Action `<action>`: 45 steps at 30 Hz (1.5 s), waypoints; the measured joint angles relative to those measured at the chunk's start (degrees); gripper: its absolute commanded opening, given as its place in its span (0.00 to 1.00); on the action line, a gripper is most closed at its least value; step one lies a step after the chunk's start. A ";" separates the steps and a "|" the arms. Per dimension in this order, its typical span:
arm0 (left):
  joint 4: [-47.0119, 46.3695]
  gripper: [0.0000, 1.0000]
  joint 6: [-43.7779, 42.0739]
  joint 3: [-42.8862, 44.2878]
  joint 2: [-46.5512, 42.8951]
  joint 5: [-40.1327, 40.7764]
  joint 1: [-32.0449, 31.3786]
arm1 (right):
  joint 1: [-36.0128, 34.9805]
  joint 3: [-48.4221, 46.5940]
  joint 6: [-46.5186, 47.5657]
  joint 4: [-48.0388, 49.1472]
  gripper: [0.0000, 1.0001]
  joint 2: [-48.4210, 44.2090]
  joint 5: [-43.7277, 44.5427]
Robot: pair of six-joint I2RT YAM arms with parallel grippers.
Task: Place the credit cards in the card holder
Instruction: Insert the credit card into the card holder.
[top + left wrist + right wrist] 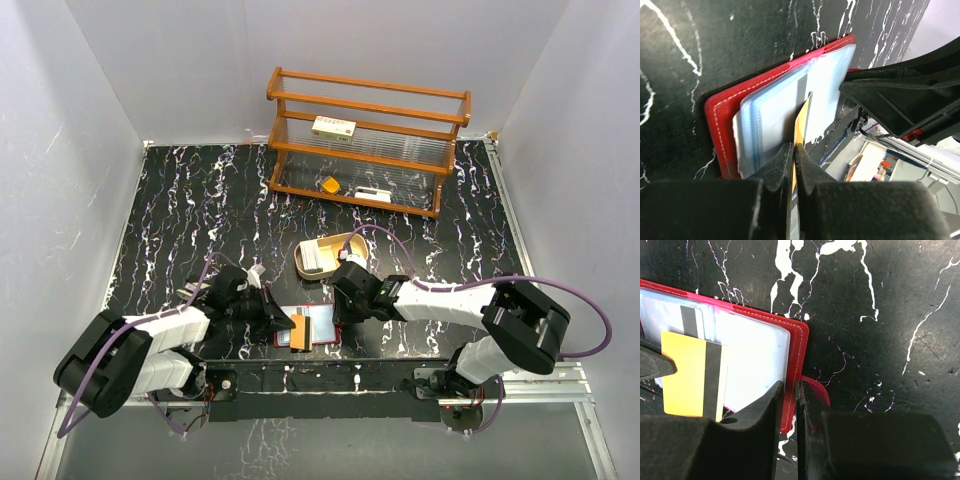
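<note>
The red card holder (322,329) lies open on the table near the front edge, its clear pockets up (775,115) (755,355). My left gripper (283,322) (794,150) is shut on a yellow card (687,372) with a black stripe, held edge-on at the holder's pockets (801,125). Another card with a dark stripe sits in a pocket (687,320). My right gripper (340,312) (790,390) is shut on the holder's red right edge (797,365), pinning it. More cards (317,258) lie in the tan oval tray (343,240).
A wooden rack (365,140) stands at the back with a white box with red marks (334,127) on its shelf, and an orange wedge (329,185) and a small white item (374,192) on its base. The table's front edge lies just below the holder.
</note>
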State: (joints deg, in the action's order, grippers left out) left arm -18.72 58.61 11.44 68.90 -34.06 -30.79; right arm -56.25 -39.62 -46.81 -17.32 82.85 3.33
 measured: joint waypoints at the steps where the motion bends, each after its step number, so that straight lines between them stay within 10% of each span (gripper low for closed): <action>1: 0.63 0.00 -0.66 0.63 0.31 0.24 -0.17 | -0.02 0.00 0.00 -0.02 0.15 0.00 0.07; 45: -1.90 0.00 0.92 5.99 7.04 12.57 -7.34 | -0.33 3.34 -3.30 4.28 0.15 -2.01 0.81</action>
State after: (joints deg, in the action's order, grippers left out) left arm -20.62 59.53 17.43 75.94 -21.50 -38.13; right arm -56.58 -36.27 -50.11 -13.04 80.84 4.14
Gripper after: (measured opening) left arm 0.008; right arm 0.151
